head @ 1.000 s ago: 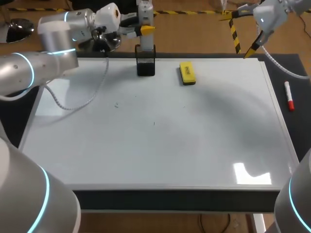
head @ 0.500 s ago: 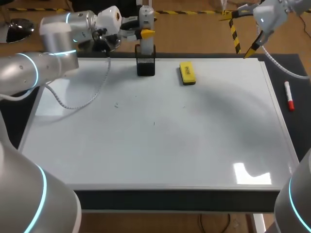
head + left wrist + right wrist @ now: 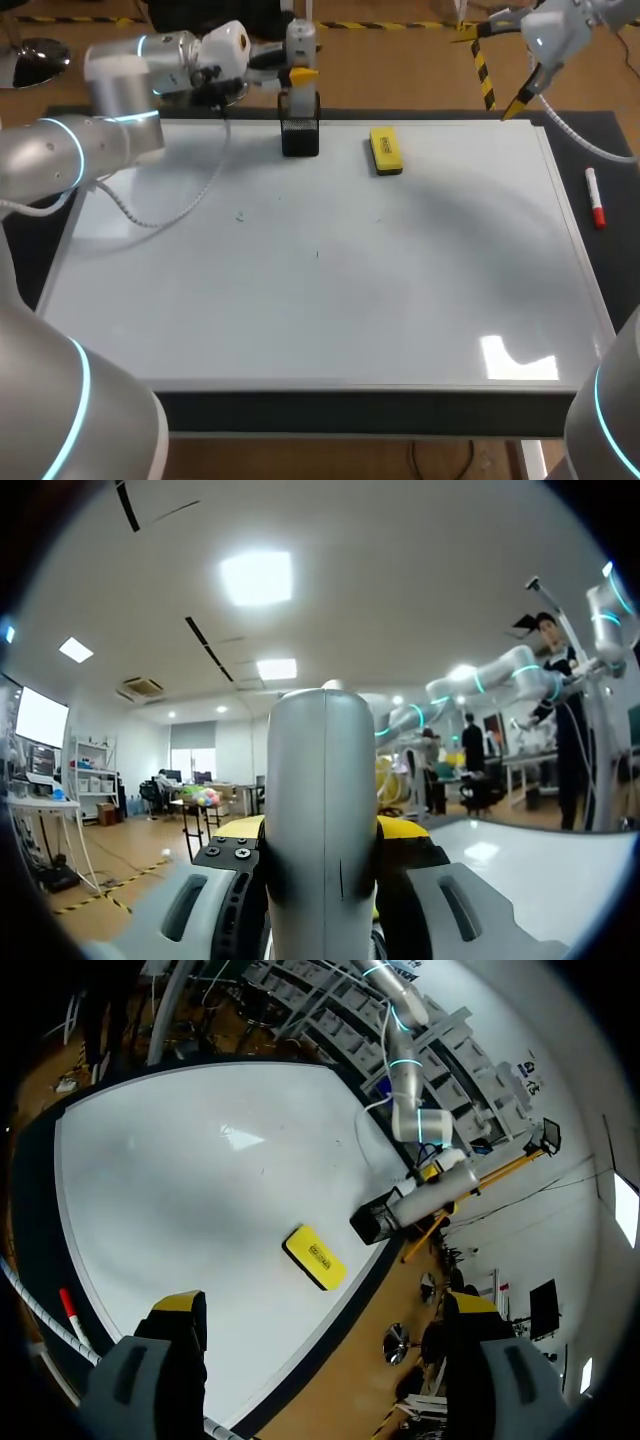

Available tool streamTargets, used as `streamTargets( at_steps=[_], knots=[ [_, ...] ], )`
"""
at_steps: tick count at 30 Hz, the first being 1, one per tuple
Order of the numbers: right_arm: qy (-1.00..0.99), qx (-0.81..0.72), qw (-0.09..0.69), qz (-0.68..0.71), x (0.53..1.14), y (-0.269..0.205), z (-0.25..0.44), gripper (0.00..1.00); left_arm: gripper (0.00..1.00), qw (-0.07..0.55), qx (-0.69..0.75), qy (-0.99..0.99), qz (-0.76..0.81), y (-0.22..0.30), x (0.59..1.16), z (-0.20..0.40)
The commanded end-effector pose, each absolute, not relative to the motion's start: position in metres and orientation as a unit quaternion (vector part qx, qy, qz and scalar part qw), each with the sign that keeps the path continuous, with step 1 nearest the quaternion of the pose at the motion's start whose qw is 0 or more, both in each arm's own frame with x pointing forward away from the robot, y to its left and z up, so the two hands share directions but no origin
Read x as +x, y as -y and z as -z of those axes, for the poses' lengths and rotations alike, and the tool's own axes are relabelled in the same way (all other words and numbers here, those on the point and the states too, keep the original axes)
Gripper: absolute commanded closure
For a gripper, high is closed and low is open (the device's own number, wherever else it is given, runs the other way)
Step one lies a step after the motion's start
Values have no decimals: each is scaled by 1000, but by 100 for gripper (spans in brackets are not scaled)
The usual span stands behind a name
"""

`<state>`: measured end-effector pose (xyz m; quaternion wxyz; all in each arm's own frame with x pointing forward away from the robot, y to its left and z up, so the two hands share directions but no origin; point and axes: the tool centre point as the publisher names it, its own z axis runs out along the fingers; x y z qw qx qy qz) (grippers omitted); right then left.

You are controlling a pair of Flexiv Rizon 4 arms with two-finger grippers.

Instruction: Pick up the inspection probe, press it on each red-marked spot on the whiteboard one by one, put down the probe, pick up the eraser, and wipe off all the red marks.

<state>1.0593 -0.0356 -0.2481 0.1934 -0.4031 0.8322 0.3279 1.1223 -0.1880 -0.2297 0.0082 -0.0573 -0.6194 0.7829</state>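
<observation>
Standing upright within grip of left tool (image 3: 301, 72): inspection probe (image 3: 322, 780).

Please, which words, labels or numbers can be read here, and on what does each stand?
None can be read.
The yellow eraser carries a dark label, its print too small to read.
The whiteboard shows only tiny specks, no writing.

Left pincer (image 3: 322, 832) clamped, right pincer (image 3: 325, 1306) spread.

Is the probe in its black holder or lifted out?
In: the probe stands upright, lower end inside the holder, left gripper shut on it.
</observation>
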Motion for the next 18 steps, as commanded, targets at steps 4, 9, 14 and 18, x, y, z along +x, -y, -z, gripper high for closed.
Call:
streamTargets(
  at_steps=[4,9,14,18],
  knots=[
    [-833,-405,192,-326,1060,36,248,0,100,12,-49,617,-785,188,1124,240],
    [-833,-405,192,-326,1060,36,248,0,100,10,-44,620,-783,185,1124,244],
    [-833,-405,192,-326,1060,36,248,0,100,9,-37,620,-784,181,1123,249],
    [-833,-405,192,-326,1060,36,248,0,100,10,-31,619,-785,180,1121,253]
  ],
)
